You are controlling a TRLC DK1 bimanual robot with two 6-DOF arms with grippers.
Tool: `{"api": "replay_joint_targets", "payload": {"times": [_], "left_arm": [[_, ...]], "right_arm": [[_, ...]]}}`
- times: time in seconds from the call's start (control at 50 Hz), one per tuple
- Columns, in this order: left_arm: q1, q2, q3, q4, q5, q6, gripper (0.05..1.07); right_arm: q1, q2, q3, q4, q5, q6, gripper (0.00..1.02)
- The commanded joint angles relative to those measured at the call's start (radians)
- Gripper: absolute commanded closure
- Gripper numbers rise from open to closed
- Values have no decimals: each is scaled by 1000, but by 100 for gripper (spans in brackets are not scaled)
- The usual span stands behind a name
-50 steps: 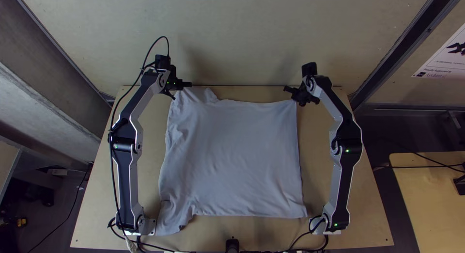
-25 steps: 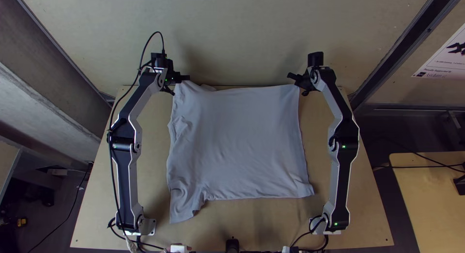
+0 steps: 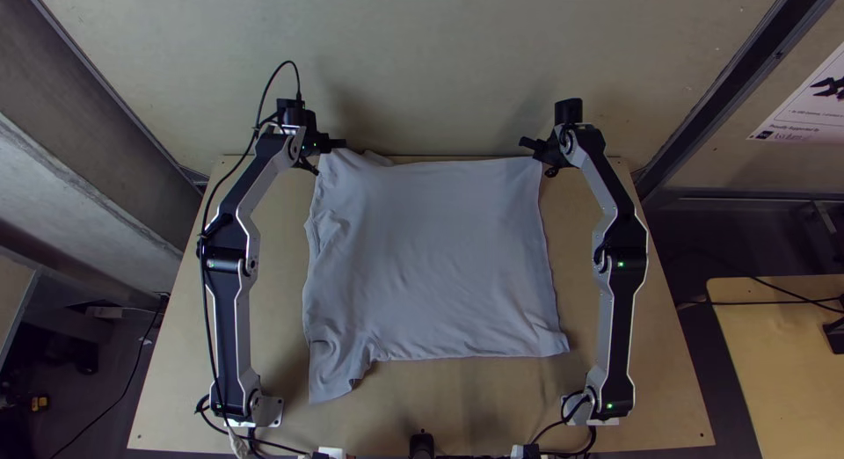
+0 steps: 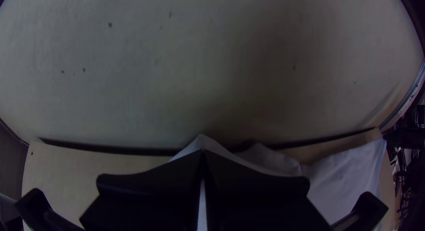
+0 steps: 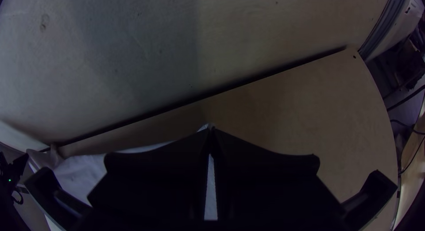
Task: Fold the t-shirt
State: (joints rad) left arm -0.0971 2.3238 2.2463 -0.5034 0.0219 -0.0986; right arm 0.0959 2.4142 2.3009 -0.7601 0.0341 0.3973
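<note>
Both far corners of the light grey t-shirt (image 3: 431,257) are held, my left gripper (image 3: 331,153) shut on the far left one and my right gripper (image 3: 538,153) shut on the far right one. The shirt lies spread between the arms, its far edge drawn fairly straight, with wrinkles and a sleeve-like flap at the near left. In the left wrist view, the left gripper (image 4: 202,153) has its tips together on a peak of cloth (image 4: 206,143). In the right wrist view, the right gripper (image 5: 211,130) pinches a small tip of cloth, with more shirt (image 5: 84,171) to one side.
Bare wooden table (image 3: 492,406) lies in front of the shirt and along both sides. A pale wall (image 3: 422,63) rises just past the table's far edge. Cables run along the left arm and the near edge. Another table (image 3: 774,336) stands off to the right.
Both grippers have shifted slightly up the picture since the first frame, and the shirt went with them. Its near edge slid away from the table's near edge. In the last half second little moved.
</note>
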Motion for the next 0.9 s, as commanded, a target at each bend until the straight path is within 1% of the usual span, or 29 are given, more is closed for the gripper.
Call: {"api": "replay_joint_targets", "payload": {"times": [0.0,0.16,0.4,0.56,0.88], "left_arm": [[-3,28,12,-52,4,-21,104],[7,-3,-16,-99,3,-30,104],[19,-78,-106,-124,4,-30,104],[16,-147,-194,-121,10,-30,104],[4,-305,-361,-93,38,-39,104]], "right_arm": [[-5,28,22,8,13,-20,100],[-7,26,17,-2,18,-32,100],[-9,6,-8,-31,20,-58,100],[-12,-18,-32,-76,20,-84,100],[-12,-87,-103,-120,32,-101,100]]}}
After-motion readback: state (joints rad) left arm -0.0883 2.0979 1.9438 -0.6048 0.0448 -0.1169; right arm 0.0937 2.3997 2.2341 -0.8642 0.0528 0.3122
